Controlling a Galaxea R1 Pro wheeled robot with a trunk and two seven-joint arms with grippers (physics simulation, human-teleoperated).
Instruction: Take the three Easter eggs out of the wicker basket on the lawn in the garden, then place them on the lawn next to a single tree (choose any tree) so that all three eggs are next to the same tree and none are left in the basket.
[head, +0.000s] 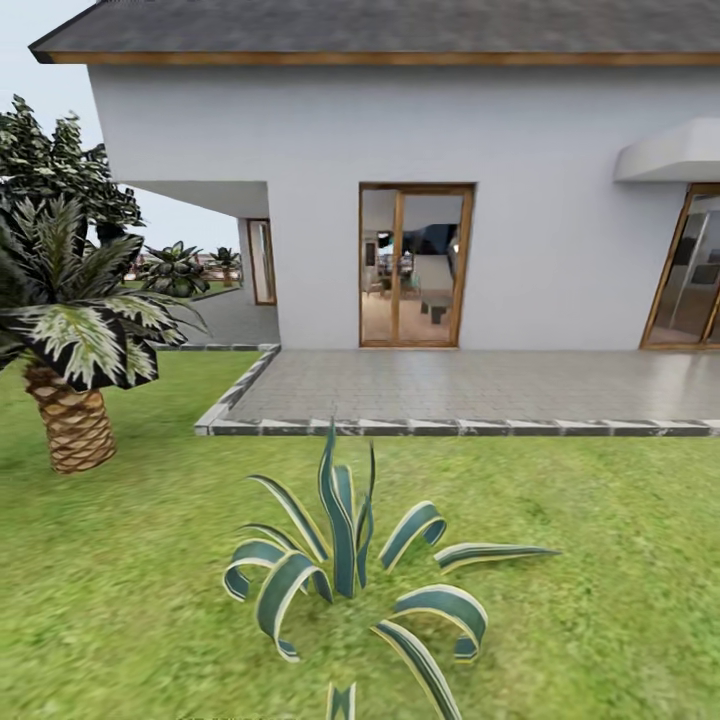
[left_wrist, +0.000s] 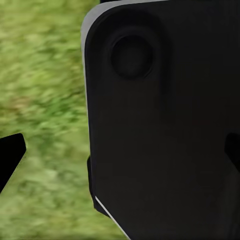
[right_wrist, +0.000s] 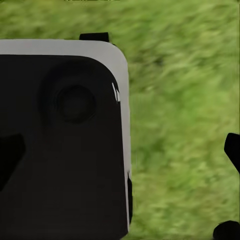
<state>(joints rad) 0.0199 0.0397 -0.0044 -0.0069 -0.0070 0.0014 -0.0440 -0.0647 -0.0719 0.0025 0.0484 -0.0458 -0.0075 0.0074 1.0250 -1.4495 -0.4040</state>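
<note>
The lawn (head: 600, 560) spreads across the near ground in the head view. The Easter eggs and the wicker basket are out of view; trees are in view at the left. In the left wrist view, my left gripper (left_wrist: 120, 160) is open, its dark fingertips (left_wrist: 11, 157) far apart over grass, with a dark panel of my own body behind. In the right wrist view, my right gripper (right_wrist: 120, 155) is open too, one fingertip (right_wrist: 232, 147) over grass and nothing held.
A spiky striped agave (head: 350, 570) stands close ahead. A short palm (head: 70, 340) is at the left. Beyond lie a grey paved patio (head: 480, 385) with a stone kerb and a white house with glass doors (head: 415, 265).
</note>
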